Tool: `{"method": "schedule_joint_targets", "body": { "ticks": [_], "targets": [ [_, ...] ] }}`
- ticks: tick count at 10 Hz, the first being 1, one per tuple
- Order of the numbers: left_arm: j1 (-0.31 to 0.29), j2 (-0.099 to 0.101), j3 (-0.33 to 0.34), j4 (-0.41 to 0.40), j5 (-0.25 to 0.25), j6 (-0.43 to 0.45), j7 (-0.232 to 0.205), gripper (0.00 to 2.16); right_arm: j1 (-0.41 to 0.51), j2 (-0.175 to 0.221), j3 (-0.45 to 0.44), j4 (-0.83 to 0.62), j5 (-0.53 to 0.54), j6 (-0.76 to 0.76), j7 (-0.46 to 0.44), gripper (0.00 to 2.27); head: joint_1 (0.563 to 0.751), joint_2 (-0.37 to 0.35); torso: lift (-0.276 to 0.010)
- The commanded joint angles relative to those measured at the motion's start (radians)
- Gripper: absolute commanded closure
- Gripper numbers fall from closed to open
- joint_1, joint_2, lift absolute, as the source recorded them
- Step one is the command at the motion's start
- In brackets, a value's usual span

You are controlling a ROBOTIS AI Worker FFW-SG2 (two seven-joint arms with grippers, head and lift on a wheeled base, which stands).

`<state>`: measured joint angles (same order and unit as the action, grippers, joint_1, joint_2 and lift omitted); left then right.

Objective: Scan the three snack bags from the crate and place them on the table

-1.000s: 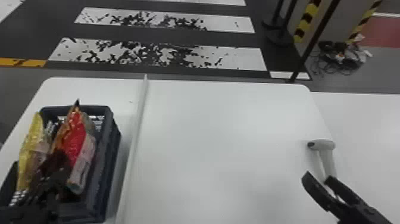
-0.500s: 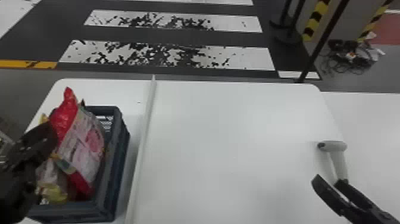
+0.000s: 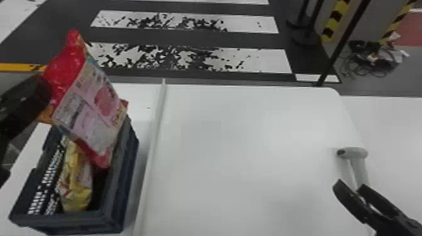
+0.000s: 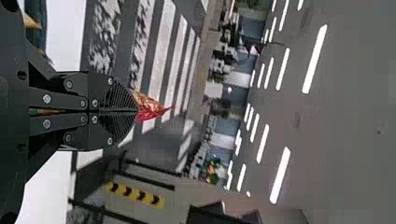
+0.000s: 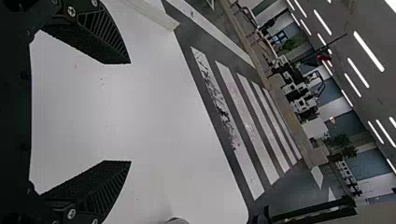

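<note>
I have the red snack bag point(image 3: 91, 109) by its upper part in my left fingers point(image 3: 45, 88), and it hangs tilted above the dark blue crate point(image 3: 124, 169), its pinkish printed panel showing. Its lower end comes down over the crate's opening; whether it touches anything inside, I cannot tell. In the left wrist view my left fingers point(image 4: 137, 111) are closed together, with a red and orange tip of packaging poking out past them.

Orange bits show at both sides of the red bag; I cannot tell whether they belong to another bag. The yellow snack bag point(image 3: 77, 191) lies inside the crate, toward the end nearer me. The crate stands on the white bench point(image 3: 251, 141), to the left of a long raised white strip point(image 3: 158, 116).

My right fingers point(image 3: 351, 187) are over the right part of the bench, spread wide with nothing between them, as the right wrist view shows too. Just beyond them, the light grey scanner point(image 3: 354, 153) is on the bench, well apart from the crate.
</note>
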<state>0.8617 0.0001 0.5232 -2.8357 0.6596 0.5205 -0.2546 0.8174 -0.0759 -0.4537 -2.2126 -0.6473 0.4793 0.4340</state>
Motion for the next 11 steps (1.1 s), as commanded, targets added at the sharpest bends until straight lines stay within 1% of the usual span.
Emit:
{"method": "schedule_joint_targets", "body": {
  "ticks": [1,2,3,4,5,6,7,8,9,10,11],
  "targets": [
    [-0.030,-0.003,0.020,0.015,0.121,0.010,-0.054,2.14,0.000,0.011,0.001,-0.013,0.012,0.008,-0.001,0.13,0.695,-0.087,-0.062],
    [-0.043,-0.003,0.020,0.025,0.175,0.040,-0.109,2.13,0.000,0.013,0.000,-0.018,0.021,0.011,-0.008,0.13,0.695,-0.100,-0.062],
    [-0.064,-0.003,0.020,0.068,0.252,0.102,-0.153,2.14,-0.003,0.015,-0.006,-0.019,0.021,0.011,-0.014,0.13,0.695,-0.128,-0.062],
    [-0.098,-0.003,0.004,0.137,0.282,0.178,-0.195,2.14,-0.014,0.019,-0.003,-0.021,0.037,0.020,-0.015,0.13,0.695,-0.163,-0.062],
    [-0.104,-0.003,-0.040,0.185,0.264,0.218,-0.230,2.14,-0.037,0.018,0.024,-0.022,0.057,0.045,-0.015,0.13,0.695,-0.192,-0.062],
    [-0.112,-0.003,-0.115,0.219,0.215,0.221,-0.253,2.14,-0.049,0.015,0.049,-0.036,0.069,0.069,-0.015,0.13,0.695,-0.204,-0.062],
    [-0.158,-0.003,-0.183,0.276,0.167,0.221,-0.273,2.14,-0.050,0.013,0.043,-0.055,0.069,0.100,-0.017,0.13,0.695,-0.205,-0.062],
    [-0.237,-0.003,-0.226,0.368,0.155,0.258,-0.298,2.13,-0.046,0.010,0.036,-0.078,0.063,0.112,-0.020,0.13,0.695,-0.217,-0.062],
    [-0.346,-0.003,-0.275,0.486,0.138,0.365,-0.307,2.13,-0.046,0.004,0.029,-0.081,0.057,0.118,-0.024,0.13,0.695,-0.237,-0.062],
    [-0.431,-0.003,-0.348,0.582,0.084,0.415,-0.318,2.13,-0.044,-0.002,0.023,-0.079,0.052,0.118,-0.028,0.13,0.695,-0.265,-0.062],
    [-0.494,-0.003,-0.431,0.667,0.012,0.415,-0.316,2.13,-0.044,-0.007,0.023,-0.079,0.052,0.121,-0.031,0.13,0.695,-0.312,-0.062]
  ]
}}
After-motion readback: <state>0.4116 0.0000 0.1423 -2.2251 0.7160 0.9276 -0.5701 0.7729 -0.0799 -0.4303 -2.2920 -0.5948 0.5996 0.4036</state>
